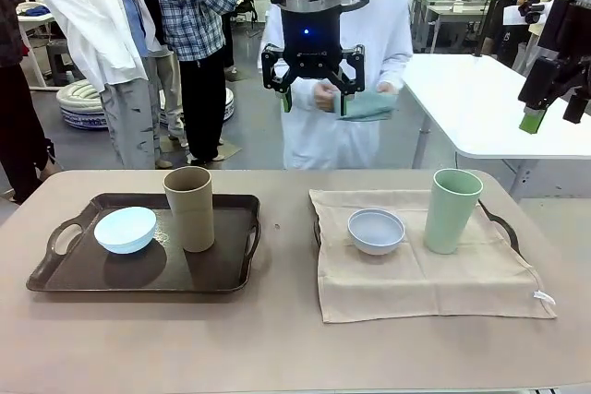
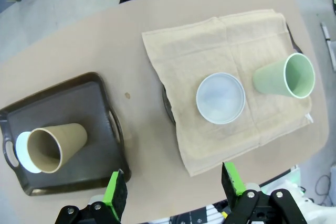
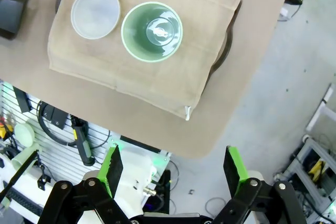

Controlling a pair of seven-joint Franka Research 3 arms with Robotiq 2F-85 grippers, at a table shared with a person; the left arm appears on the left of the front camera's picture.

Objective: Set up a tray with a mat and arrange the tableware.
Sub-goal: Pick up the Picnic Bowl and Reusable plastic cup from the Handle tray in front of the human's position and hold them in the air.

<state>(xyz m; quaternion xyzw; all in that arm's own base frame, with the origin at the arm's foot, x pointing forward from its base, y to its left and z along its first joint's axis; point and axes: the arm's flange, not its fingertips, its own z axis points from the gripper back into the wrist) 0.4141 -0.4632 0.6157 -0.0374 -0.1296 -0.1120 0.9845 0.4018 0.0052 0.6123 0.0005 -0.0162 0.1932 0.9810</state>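
At the left of the table a dark brown tray (image 1: 222,269) holds a pale blue bowl (image 1: 125,230) and a tan tumbler (image 1: 189,209). At the right a beige mat (image 1: 425,274) lies over a second tray whose handle (image 1: 501,225) sticks out. On the mat stand a white-grey bowl (image 1: 376,231) and a pale green tumbler (image 1: 452,209). My left gripper (image 1: 315,97) hangs open high above the table's middle, holding nothing. My right gripper (image 1: 554,113) is open, high at the right. From the wrists I see the mat (image 2: 226,40), bowl (image 2: 220,98), green tumbler (image 3: 152,31), left gripper (image 2: 174,187) and right gripper (image 3: 173,169).
A person in a white coat stands at the far side holding a pale teal cloth (image 1: 369,103) in both hands. Other people stand behind at the left. A white table (image 1: 489,99) is at the back right. The front strip of the brown table (image 1: 277,348) is bare.
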